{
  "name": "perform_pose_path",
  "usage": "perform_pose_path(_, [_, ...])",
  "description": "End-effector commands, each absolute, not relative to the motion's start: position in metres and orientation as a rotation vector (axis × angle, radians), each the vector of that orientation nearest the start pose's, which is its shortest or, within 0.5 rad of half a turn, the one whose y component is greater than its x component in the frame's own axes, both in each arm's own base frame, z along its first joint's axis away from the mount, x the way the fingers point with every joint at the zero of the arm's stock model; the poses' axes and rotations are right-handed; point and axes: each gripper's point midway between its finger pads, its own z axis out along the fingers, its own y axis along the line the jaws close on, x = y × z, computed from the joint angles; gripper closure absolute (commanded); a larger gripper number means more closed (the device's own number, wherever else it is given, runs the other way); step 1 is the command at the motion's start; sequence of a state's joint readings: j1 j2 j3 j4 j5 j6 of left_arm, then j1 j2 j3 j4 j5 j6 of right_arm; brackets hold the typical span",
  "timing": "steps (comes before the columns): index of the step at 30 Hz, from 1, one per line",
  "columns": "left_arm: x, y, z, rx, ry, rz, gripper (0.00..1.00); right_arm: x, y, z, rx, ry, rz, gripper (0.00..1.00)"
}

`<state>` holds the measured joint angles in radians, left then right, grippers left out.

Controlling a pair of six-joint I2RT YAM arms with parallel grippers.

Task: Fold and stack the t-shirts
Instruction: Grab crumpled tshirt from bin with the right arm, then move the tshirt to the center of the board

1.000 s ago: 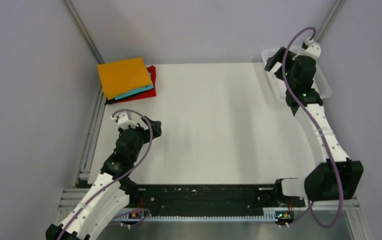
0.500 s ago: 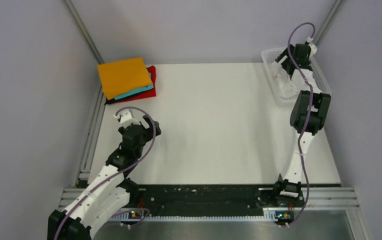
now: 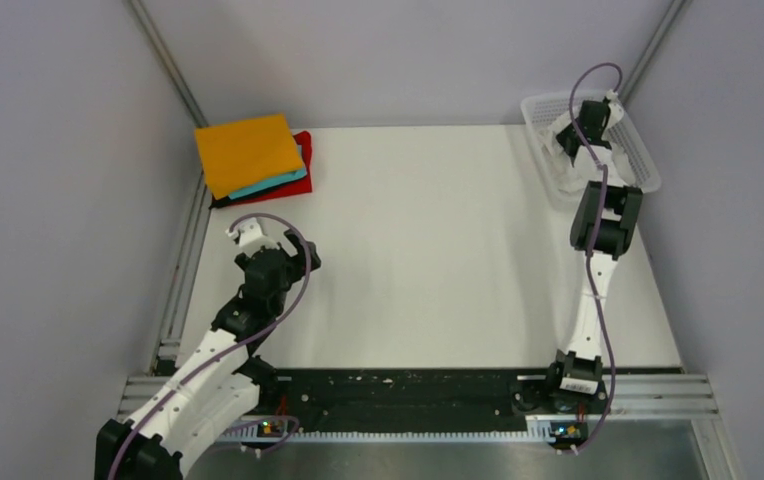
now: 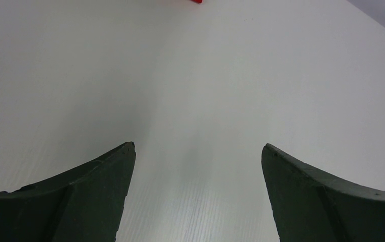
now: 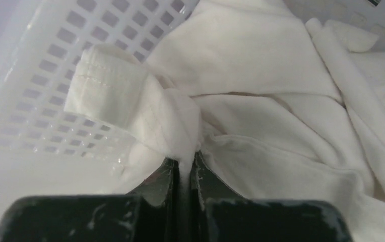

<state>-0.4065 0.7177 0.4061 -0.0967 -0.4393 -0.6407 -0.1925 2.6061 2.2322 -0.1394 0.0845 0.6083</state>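
Note:
A crumpled white t-shirt (image 5: 261, 116) lies in the white mesh basket (image 3: 634, 150) at the table's far right corner. My right gripper (image 5: 184, 164) reaches down into the basket and is shut on a fold of that white t-shirt; a hemmed sleeve (image 5: 112, 88) sticks up to its left. A stack of folded t-shirts sits at the far left: orange (image 3: 246, 150) on top, teal (image 3: 278, 184) under it, red (image 3: 303, 145) at the bottom. My left gripper (image 4: 198, 151) hovers open over bare table, below that stack, with nothing between its fingers.
The white tabletop (image 3: 428, 250) spreads between the arms. The basket wall (image 5: 39, 116) stands close to the left of my right gripper. Grey walls enclose the table on three sides. A metal rail (image 3: 180, 270) runs along the left edge.
My right arm stretched farther into the basket and its gripper closed on the white t-shirt. The left arm shifted slightly early on, then stayed still and open.

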Motion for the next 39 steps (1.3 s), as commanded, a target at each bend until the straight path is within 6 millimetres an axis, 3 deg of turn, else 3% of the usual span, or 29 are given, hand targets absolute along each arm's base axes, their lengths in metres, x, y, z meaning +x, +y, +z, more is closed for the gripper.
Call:
perform_pose_path(1, [0.288,-0.065,0.168,-0.515,1.804,-0.294,0.01,0.684,-0.122,0.131,0.791,1.834,0.178,1.0])
perform_pose_path(4, [0.287,-0.068,0.169,-0.501,1.808,-0.316,0.01,0.669,-0.118,0.203,0.71,1.778,0.173,1.0])
perform_pose_path(7, [0.285,-0.072,0.17,-0.485,1.817,-0.338,0.01,0.638,-0.109,0.296,0.609,1.681,0.179,1.0])
perform_pose_path(12, [0.283,-0.081,0.171,-0.455,1.825,-0.392,0.01,0.576,-0.061,0.409,0.403,1.568,0.259,1.0])
perform_pose_path(15, [0.282,-0.084,0.172,-0.449,1.829,-0.412,0.01,0.536,0.0,0.466,0.21,1.527,0.328,1.0])
perform_pose_path(19, [0.278,-0.089,0.174,-0.438,1.831,-0.45,0.01,0.469,0.105,0.535,-0.082,1.401,0.477,1.0])
perform_pose_path(21, [0.276,-0.091,0.176,-0.443,1.83,-0.476,0.01,0.434,0.151,0.557,-0.196,1.339,0.588,1.0])
perform_pose_path(24, [0.271,-0.094,0.181,-0.455,1.832,-0.513,0.01,0.39,0.201,0.573,-0.294,1.289,0.787,1.0])
perform_pose_path(27, [0.265,-0.091,0.182,-0.492,1.843,-0.52,0.01,0.364,0.234,0.564,-0.348,1.3,0.91,1.0])
perform_pose_path(29, [0.261,-0.086,0.184,-0.531,1.843,-0.508,0.01,0.357,0.242,0.547,-0.352,1.318,0.969,1.0])
perform_pose_path(31, [0.256,-0.078,0.185,-0.577,1.839,-0.489,0.01,0.361,0.239,0.515,-0.306,1.381,0.965,1.0])
perform_pose_path(34, [0.251,-0.068,0.184,-0.632,1.825,-0.456,0.01,0.375,0.216,0.432,-0.171,1.562,0.822,0.91])
perform_pose_path(37, [0.247,-0.058,0.177,-0.696,1.824,-0.417,0.01,0.381,0.173,0.318,0.028,1.769,0.588,0.62])
perform_pose_path(39, [0.246,-0.056,0.169,-0.733,1.846,-0.397,0.01,0.379,0.138,0.255,0.162,1.86,0.419,0.38])
